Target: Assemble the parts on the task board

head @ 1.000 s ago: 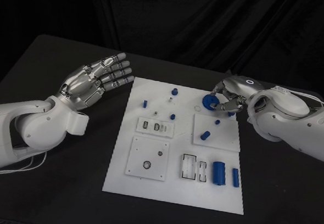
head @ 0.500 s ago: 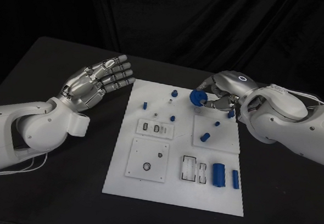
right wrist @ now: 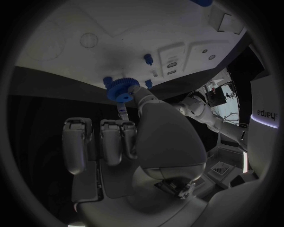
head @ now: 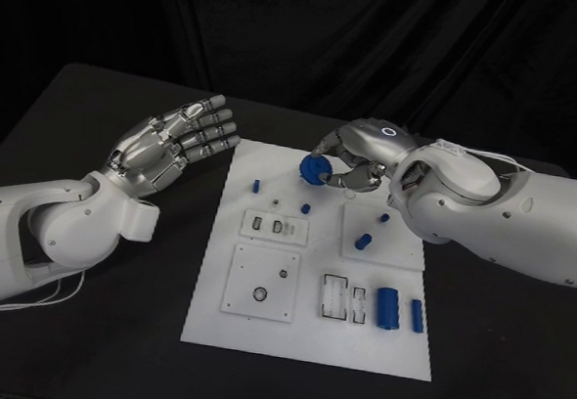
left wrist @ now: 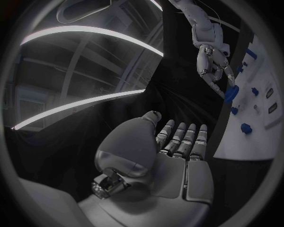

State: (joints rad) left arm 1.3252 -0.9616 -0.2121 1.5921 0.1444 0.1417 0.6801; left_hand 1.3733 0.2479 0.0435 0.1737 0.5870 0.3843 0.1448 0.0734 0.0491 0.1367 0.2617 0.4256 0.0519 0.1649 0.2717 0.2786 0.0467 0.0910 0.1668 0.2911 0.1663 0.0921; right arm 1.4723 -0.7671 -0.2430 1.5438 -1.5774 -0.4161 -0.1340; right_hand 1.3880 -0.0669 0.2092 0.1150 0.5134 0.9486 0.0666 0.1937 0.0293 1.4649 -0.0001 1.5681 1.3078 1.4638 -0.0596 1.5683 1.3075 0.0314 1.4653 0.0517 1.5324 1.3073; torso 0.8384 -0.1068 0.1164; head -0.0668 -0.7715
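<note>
The white task board (head: 259,324) lies in the middle of the black table, also seen as task board (right wrist: 71,56) and task board (left wrist: 260,137). My right hand (head: 355,158) hangs over the board's far edge and pinches a blue toothed gear (head: 315,169), the same gear (right wrist: 122,89) and gear (left wrist: 230,94) in the wrist views. Small blue pegs (head: 255,185) stand on the board's far part, and two blue cylinders (head: 387,308) lie at its near right. My left hand (head: 167,145) is held above the table left of the board, fingers spread, holding nothing.
White inset plates with slots (head: 275,226) and holes (head: 264,282) sit on the board's middle and near part. Black table (head: 99,354) surrounds the board on every side, with a dark curtain behind.
My right hand has carried the blue gear leftward along the board's far edge, from its right corner toward the middle. The left hand has stayed where it was.
</note>
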